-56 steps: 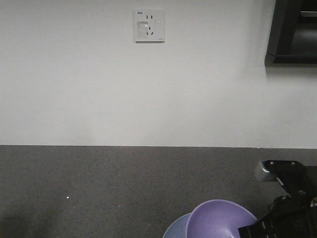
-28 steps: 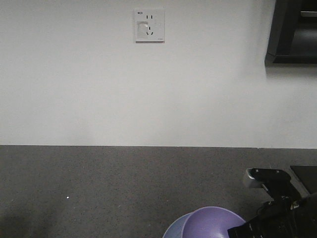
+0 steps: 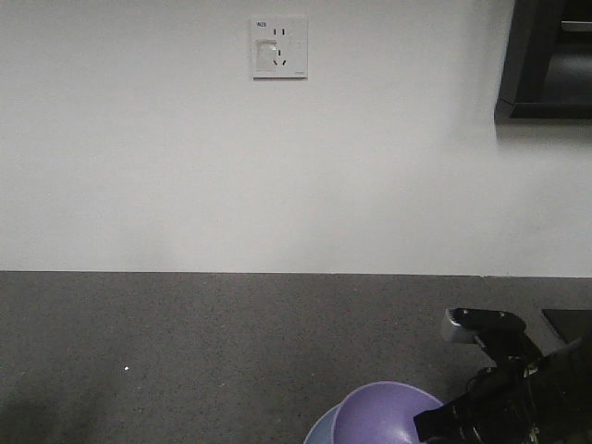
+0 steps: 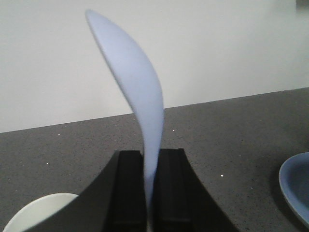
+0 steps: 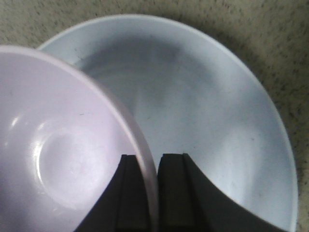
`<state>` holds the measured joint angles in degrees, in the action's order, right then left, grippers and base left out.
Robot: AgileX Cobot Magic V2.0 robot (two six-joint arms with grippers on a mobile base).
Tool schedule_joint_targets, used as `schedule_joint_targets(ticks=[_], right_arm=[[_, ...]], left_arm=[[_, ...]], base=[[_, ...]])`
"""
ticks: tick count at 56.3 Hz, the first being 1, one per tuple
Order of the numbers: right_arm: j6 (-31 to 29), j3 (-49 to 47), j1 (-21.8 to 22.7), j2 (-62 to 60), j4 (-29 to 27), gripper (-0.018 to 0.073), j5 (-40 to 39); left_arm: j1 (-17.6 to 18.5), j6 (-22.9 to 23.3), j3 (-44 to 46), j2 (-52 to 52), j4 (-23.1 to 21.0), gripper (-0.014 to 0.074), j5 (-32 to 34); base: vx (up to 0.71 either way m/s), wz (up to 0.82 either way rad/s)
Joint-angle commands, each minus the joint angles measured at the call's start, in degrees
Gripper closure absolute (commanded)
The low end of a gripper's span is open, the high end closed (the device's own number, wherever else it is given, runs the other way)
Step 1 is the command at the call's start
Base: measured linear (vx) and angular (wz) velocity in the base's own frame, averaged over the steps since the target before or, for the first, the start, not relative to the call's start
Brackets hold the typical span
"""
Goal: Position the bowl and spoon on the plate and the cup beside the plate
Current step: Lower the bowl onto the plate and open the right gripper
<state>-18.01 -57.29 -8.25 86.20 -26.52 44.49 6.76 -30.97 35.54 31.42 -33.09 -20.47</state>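
1. The right pincer (image 5: 148, 162) is clenched on the rim of the bowl (image 5: 58, 145), one jaw inside the wall and one outside. The bowl hangs tilted over the right part of the plate (image 5: 207, 121). Whether its base already touches the plate, I cannot tell.
2. Judged from that, the bowl step is nearly done. It needs lowering flat onto the plate and letting go.
3. The left pincer (image 4: 150, 157) grasps the spoon (image 4: 140, 87) by its handle end. The scoop stands upright above the jaws, in the air and off to one side of the plate, whose rim shows only at the right edge of the left wrist view. The spoon is picked up but not yet placed.
4. Low at the left of that same view a cream-white round patch shows, likely the mouth of the cup (image 4: 34, 215). It sits on the desk (image 4: 241, 125), well apart from the plate rim. By my reading the cup is untouched and comes last.
5. So no item is finally set down: the bowl is closest, the spoon is in hand and the cup is waiting.
6. Farther back the desk runs to a plain wall (image 3: 277, 166) with a socket (image 3: 278, 46). No task thing lies there.
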Motion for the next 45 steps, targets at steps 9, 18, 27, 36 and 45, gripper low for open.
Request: schedule_joint_targets(ticks=[9,18,27,36,45], right_arm=[[0.2,-1.8,0.0,0.2,1.4,0.0568,-1.0],[0.2,-1.8,0.0,0.4,0.8,0.0567,-2.7],[0.2,-1.8,0.0,0.4,0.6,0.0553,-3.9],[0.1,-1.8,0.0,0.4,0.3,0.0496,-3.9],[0.1,-1.8,0.0,0.4,-0.8,0.0428,-4.1]], left_arm=[[0.6,0.1,1.4,0.4,-1.4,0.0599,3.6],[0.6,0.1,1.4,0.4,-1.4,0.0599,3.4],[0.6,0.1,1.4,0.4,-1.4,0.0599,3.4],[0.6,0.1,1.4,0.4,-1.5,0.0599,3.4],[0.6,0.1,1.4,0.4,-1.5,0.0599,2.9]], base=[[0.00,0.00],[0.00,0.00],[0.00,0.00],[0.00,0.00],[0.00,0.00]])
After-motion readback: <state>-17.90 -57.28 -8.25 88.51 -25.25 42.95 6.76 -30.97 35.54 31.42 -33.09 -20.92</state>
